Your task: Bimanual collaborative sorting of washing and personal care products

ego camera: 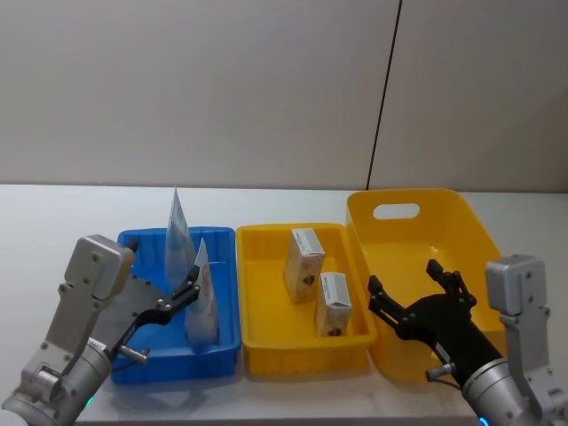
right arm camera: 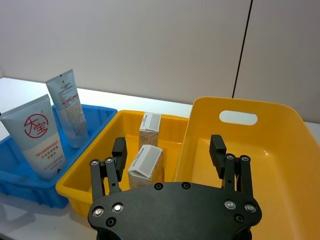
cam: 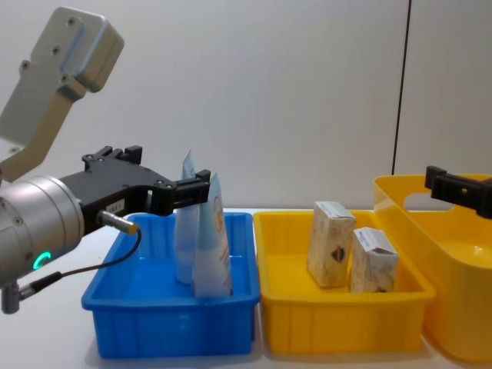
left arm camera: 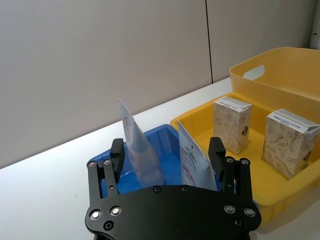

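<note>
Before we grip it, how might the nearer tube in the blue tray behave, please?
The nearer tube stands upright, tall and narrow, so it will probably tip if nudged. Its flat crimped top looks thin and would likely flex between the fingers of the open left gripper.

Left gripper [ego camera: 188, 286] hangs raised over the front left of the worktop [ego camera: 53, 222], fingers spread wide, pointing forward; right gripper [ego camera: 404, 282] mirrors it front right, equally spread.
</note>
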{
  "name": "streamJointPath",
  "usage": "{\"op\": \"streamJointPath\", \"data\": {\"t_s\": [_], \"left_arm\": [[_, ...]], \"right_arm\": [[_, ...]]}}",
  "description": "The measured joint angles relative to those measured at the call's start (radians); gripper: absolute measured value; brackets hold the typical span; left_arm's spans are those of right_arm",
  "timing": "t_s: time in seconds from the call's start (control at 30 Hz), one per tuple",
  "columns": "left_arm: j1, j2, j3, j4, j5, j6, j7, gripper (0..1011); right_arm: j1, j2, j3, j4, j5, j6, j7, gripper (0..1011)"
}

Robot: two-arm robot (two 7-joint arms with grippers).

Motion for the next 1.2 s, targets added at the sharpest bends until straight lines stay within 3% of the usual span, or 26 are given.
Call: {"op": "streamJointPath", "data": {"t_s": [1.2], "left_arm": [[0.0, 0.0, 0.0, 0.0, 0.0, 0.0, 0.0, 1001]], "right_arm": [[0.0, 0.0, 0.0, 0.0, 0.0, 0.0, 0.0, 1003]]}}
